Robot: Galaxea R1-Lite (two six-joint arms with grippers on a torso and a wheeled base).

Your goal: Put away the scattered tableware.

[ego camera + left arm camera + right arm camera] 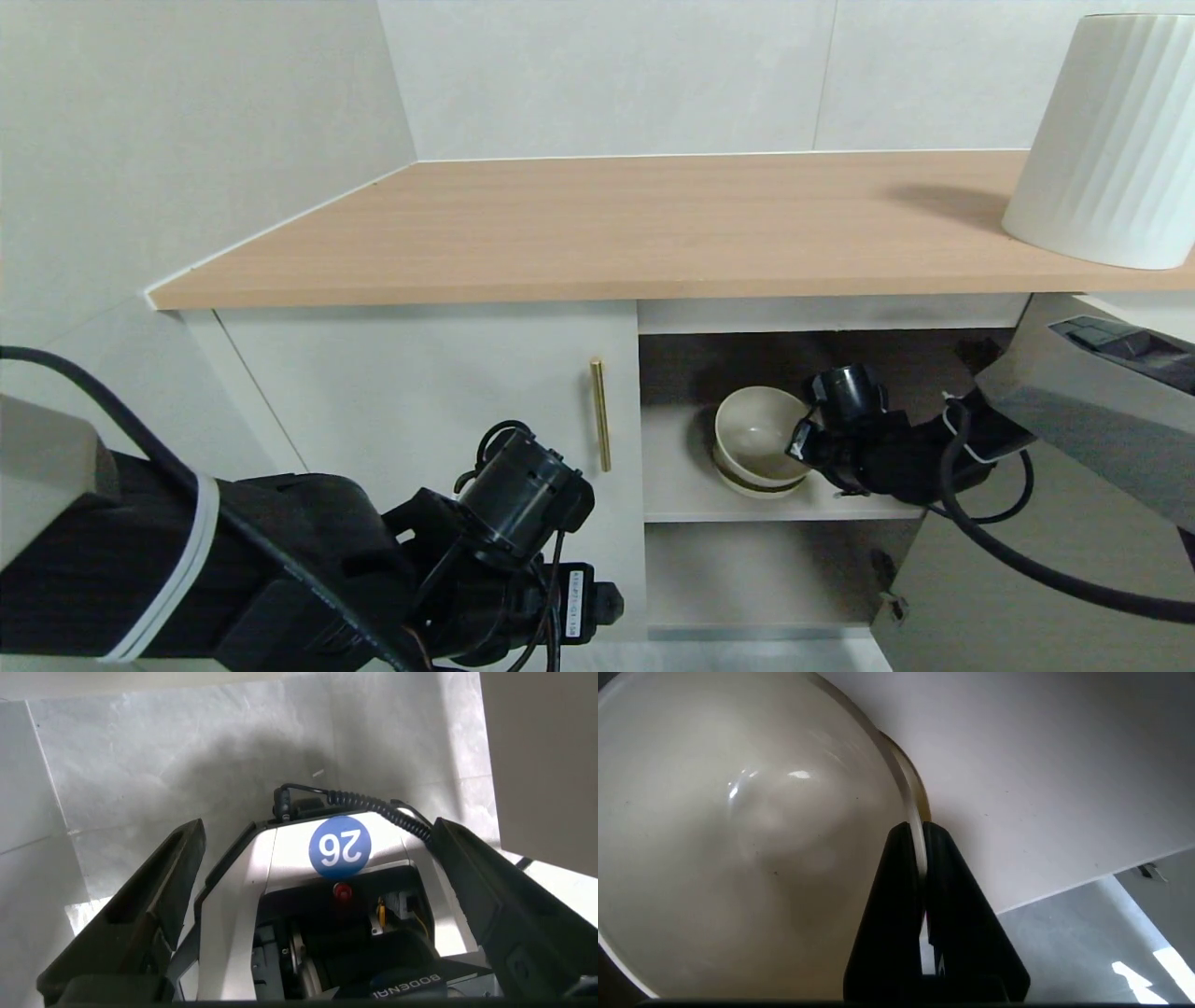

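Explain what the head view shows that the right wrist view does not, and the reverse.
Head view adds: the wooden countertop with a white ribbed container, and the closed door with its gold handle beside the open compartment.
Right wrist view adds: a close look at the grip, with one finger inside the rim and one outside, pinching it.
Both share: the cream bowl, the edge of a dish beneath it, the right gripper holding the bowl, and the white shelf.

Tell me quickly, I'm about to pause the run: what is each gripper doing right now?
Left gripper: open, holding nothing.
Right gripper: shut on the rim of the bowl.
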